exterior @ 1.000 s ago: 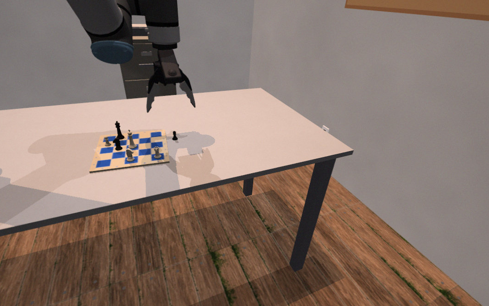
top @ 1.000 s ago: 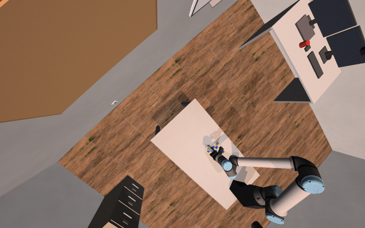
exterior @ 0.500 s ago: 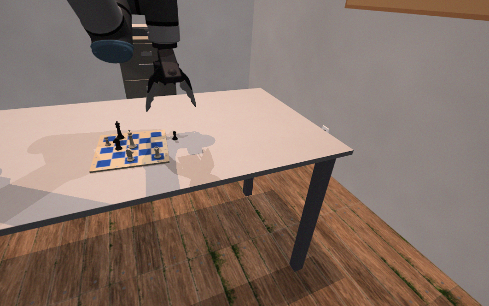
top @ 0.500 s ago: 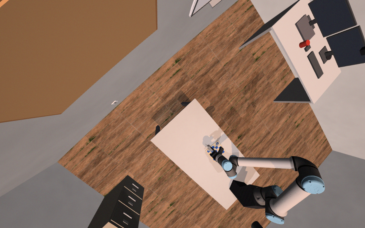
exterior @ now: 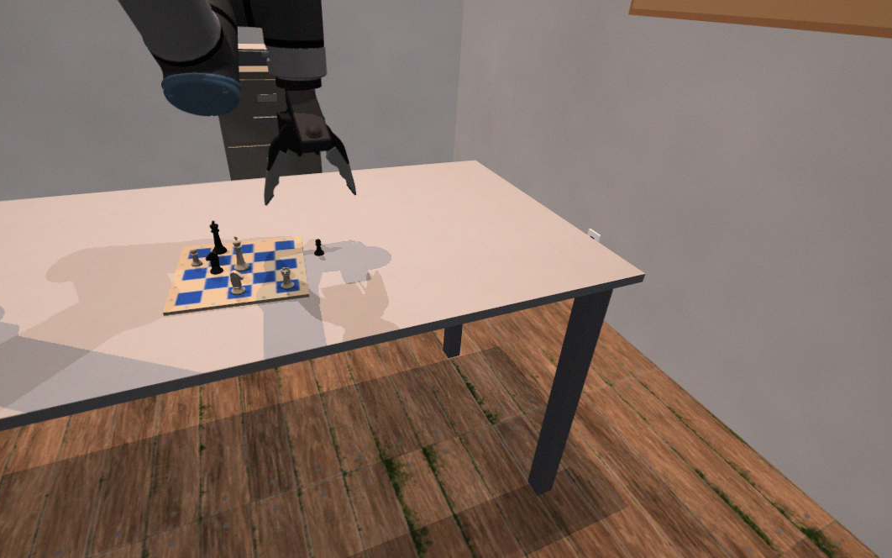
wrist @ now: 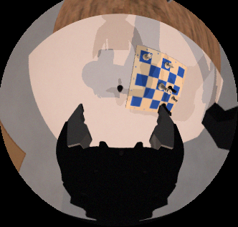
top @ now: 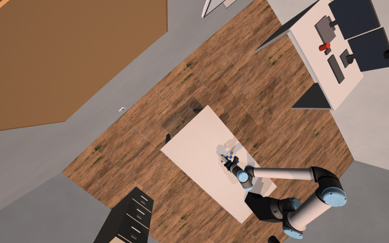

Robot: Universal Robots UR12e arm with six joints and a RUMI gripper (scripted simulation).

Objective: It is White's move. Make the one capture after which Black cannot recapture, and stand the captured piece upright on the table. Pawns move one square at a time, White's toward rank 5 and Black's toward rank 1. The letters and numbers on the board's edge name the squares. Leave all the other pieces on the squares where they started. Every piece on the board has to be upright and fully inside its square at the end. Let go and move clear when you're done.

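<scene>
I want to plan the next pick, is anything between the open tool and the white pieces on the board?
Nothing visible. The tool hangs open, empty, above the board's right edge; the black pawn stands upright beside the board.

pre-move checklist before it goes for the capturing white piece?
1. Gripper wide open, holding nothing: ok.
2. Captured black pawn upright on the table, off the board: ok.
3. Gripper raised well above all pieces: ok.
4. Remaining pieces upright, e.g. black king, white rook: ok.
5. Each piece fully inside its square: cannot tell.
6. Which white piece captures: cannot tell; edge labels are unreadable.
</scene>
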